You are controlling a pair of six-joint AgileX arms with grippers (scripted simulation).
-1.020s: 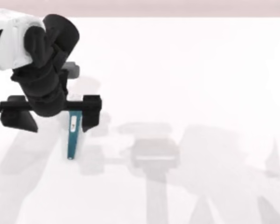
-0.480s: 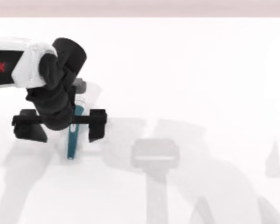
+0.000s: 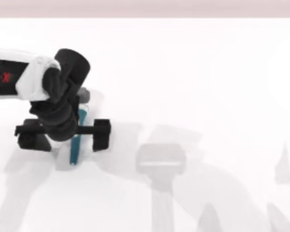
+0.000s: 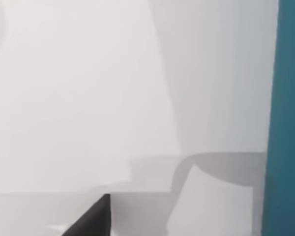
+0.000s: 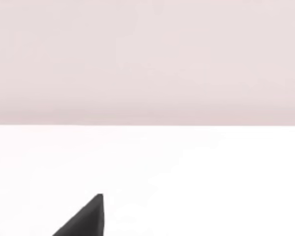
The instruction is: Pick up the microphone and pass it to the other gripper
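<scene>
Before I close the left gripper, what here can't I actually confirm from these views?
- Microphone switch: top view, hidden under the left gripper.
- Contact between fingers and handle: top view, covered by the wrist; the left wrist view shows only a teal strip cut by the frame edge.
- Right gripper: outside the top view; the right wrist view shows just one dark fingertip.

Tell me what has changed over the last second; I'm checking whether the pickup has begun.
The left hand shifted slightly toward the table's right and lower in the top view, so it now straddles the microphone, fingers wide open on either side. More of the teal handle is now covered. Nothing is grasped yet. The microphone has not moved on the table.
</scene>
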